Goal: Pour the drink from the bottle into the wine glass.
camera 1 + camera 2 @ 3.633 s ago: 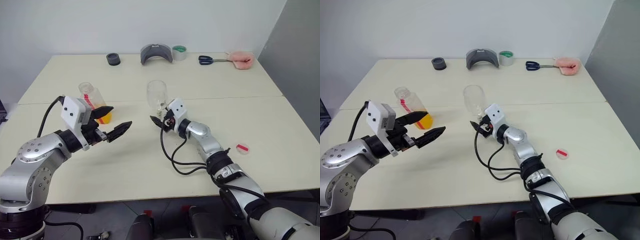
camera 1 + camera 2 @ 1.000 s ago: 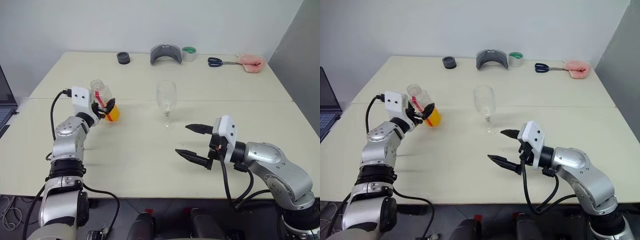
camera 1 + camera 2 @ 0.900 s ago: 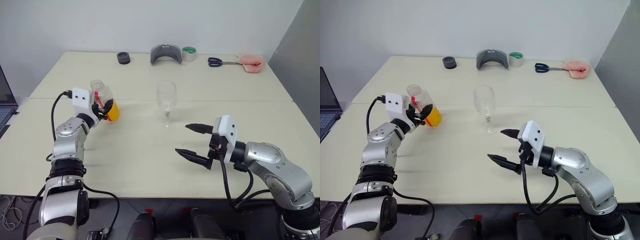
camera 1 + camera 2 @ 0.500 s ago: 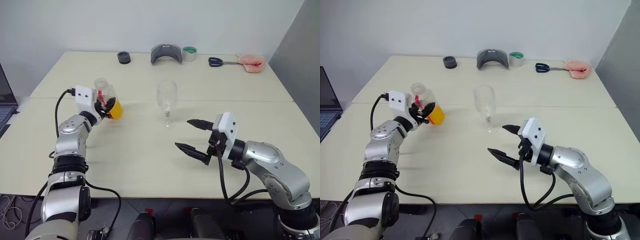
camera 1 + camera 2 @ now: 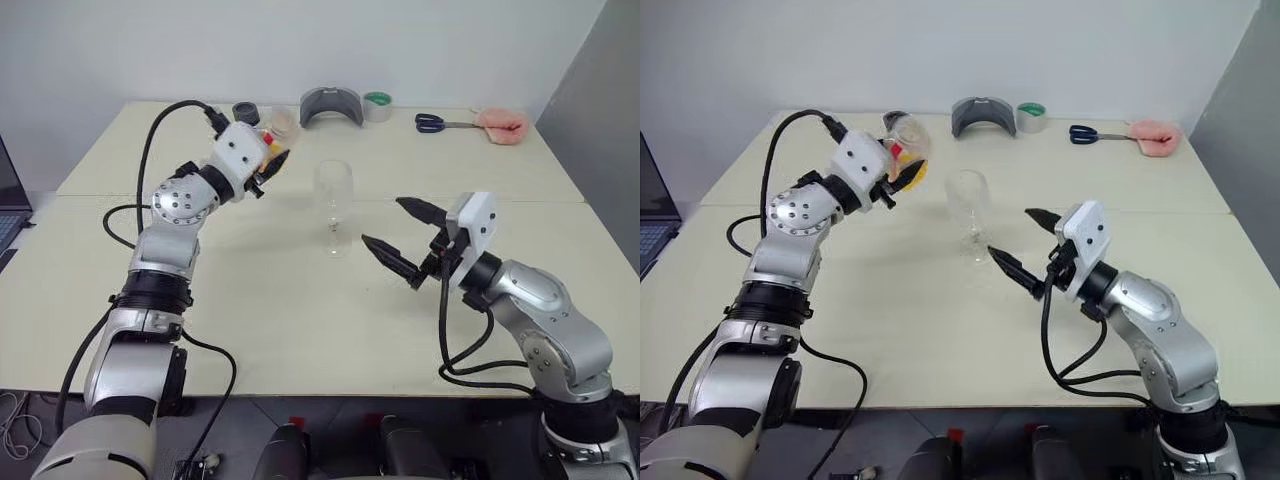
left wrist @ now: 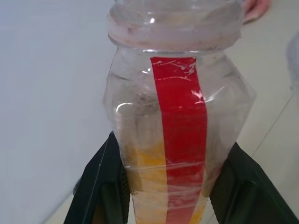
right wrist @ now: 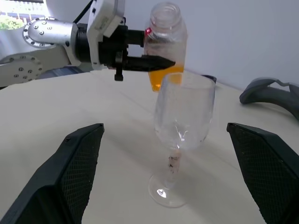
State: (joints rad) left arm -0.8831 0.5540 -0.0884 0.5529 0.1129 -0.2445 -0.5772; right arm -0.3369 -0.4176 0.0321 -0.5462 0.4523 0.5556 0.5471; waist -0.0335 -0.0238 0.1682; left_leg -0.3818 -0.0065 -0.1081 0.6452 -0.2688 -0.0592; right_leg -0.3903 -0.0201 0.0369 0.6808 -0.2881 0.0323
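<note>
My left gripper (image 5: 270,166) is shut on the bottle (image 5: 274,138), a clear plastic one with a red label strip (image 6: 180,121) and an open mouth. It holds the bottle off the table, left of the wine glass and about level with its rim. The orange drink (image 7: 161,77) sits in the bottle's lower part. The wine glass (image 5: 333,205) stands upright and empty at the table's middle. My right gripper (image 5: 402,243) hangs open just right of the glass, its fingers (image 7: 79,158) spread wide and pointing at it without touching.
Along the table's far edge lie a black roll (image 5: 244,110), a grey curved piece (image 5: 330,105), a green tape roll (image 5: 377,104), scissors (image 5: 435,122) and a pink cloth (image 5: 502,121). A laptop's edge (image 5: 5,200) shows at far left.
My left gripper has shut on the bottle and lifted it up and to the right, towards the glass. The right gripper has risen and drawn back from the glass, still open.
</note>
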